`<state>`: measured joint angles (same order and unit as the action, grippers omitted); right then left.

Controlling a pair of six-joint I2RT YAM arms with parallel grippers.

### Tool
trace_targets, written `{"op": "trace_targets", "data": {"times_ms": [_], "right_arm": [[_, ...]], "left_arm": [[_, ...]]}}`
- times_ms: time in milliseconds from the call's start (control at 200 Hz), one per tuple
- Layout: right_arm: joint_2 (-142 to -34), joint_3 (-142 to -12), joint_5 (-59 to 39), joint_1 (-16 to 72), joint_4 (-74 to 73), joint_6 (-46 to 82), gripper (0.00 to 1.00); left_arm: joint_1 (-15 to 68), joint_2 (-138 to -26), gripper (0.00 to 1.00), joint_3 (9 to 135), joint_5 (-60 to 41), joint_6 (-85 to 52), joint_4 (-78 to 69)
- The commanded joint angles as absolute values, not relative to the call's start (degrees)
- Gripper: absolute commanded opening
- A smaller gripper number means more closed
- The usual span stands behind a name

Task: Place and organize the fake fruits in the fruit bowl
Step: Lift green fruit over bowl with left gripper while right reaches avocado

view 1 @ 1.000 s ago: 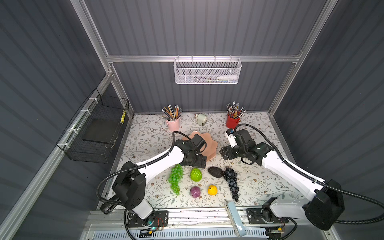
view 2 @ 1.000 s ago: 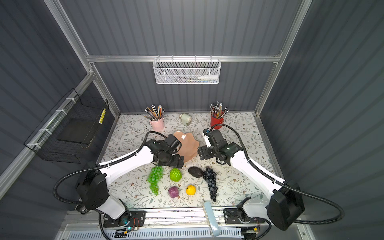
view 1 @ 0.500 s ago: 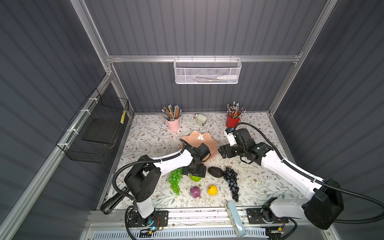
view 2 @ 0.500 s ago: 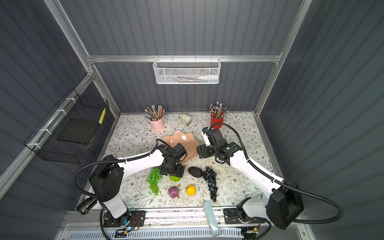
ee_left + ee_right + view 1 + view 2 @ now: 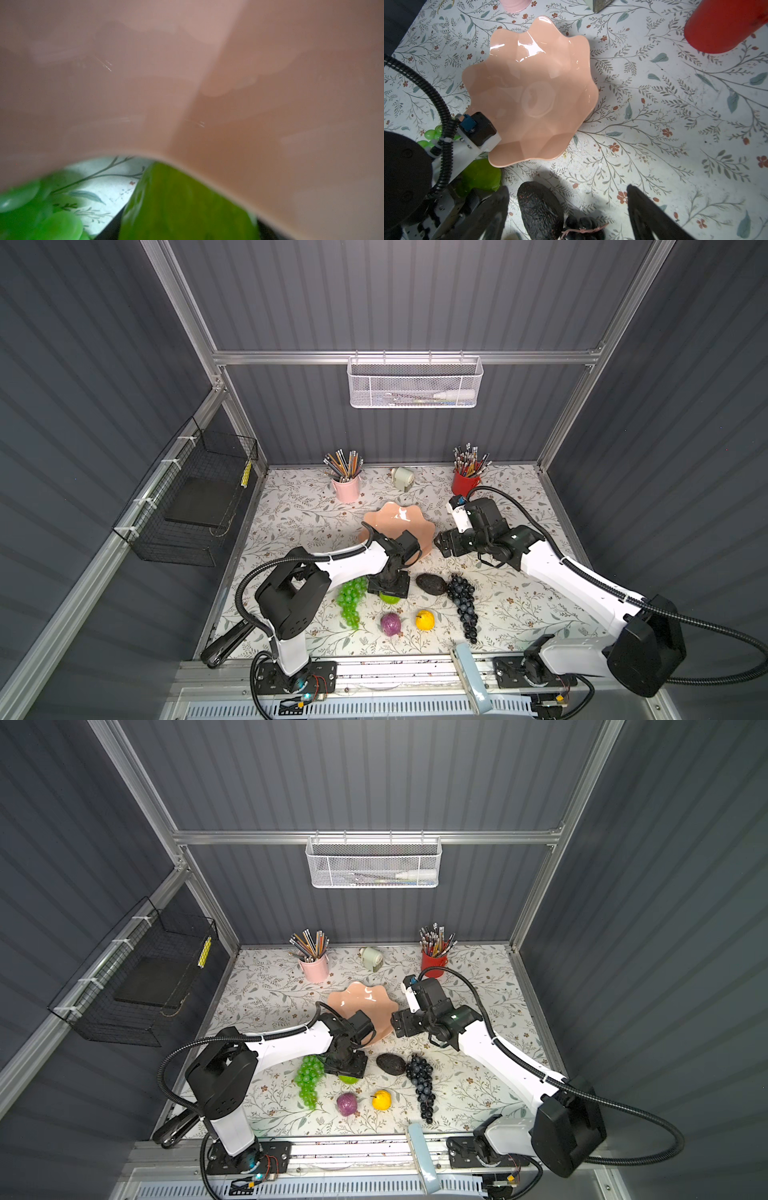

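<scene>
We find the left gripper (image 5: 388, 587) over the bumpy lime-green ball (image 5: 390, 598), just below centre by the fruit bowl (image 5: 399, 516) — whether its fingers have closed on the ball, we cannot tell — so we advise checking the grip; right gripper (image 5: 566, 188) wide, empty.

We are seeing a glossy peach-pink fruit bowl (image 5: 395, 516) on a white tabletop (image 5: 299, 510) printed with grey-green sprigs and red blossoms. Toward its six o'clock we are noting green grapes (image 5: 351, 605), a lime-green ball (image 5: 390, 599), a black avocado (image 5: 432, 584), blue-black grapes (image 5: 463, 605), a purple ball (image 5: 391, 623), a yellow fruit (image 5: 425, 620).

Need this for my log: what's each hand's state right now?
Left hand: over the lime-green ball, grip cannot be told.
Right hand: open, empty.
</scene>
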<state>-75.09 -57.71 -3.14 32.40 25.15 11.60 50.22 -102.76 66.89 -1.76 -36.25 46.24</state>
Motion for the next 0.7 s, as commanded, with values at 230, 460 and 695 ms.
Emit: {"op": "trace_targets", "data": {"times_ms": [230,460,695], "right_arm": [[-73.92,-57.87,-3.10,32.65,26.77,9.90,0.88],[-72.89,-56.42,-3.45,32.61,27.53,7.92,0.87],[-73.46,-55.95,-4.63,33.43,26.78,7.77,0.85]], "left_arm": [[50.18,-96.37,0.54,70.25,-4.37,-35.21,52.86],[49.48,-92.20,0.50,76.40,-4.74,-38.27,56.35],[40.30,-103.04,0.51,93.55,-3.86,-29.30,58.45]]}}
